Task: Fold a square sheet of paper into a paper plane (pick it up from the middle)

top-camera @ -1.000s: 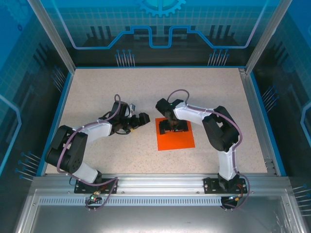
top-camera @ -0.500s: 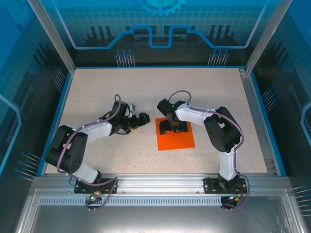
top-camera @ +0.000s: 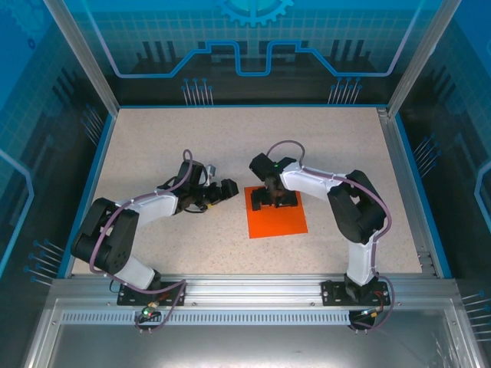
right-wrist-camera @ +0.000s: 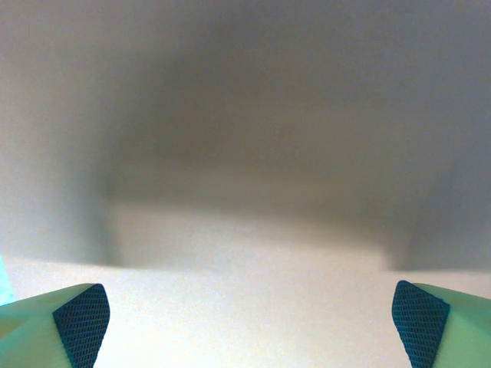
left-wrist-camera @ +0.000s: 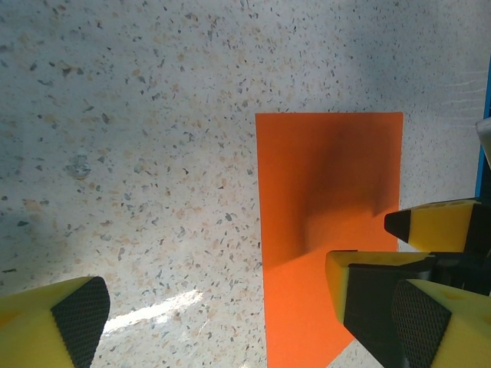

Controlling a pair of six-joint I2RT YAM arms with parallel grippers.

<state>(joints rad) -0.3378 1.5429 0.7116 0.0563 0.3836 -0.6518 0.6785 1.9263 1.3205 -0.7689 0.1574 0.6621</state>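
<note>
Over orange paper [top-camera: 280,221], right tool [top-camera: 275,202] spread wide

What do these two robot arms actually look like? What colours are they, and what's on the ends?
Both the left arm and right arm have white shells between chunky black joints, with a greyish-purple cable looping along each. Each ends in a two-finger tool: the left tool has yellow fingers faced with black cross-hatched pads.
</note>
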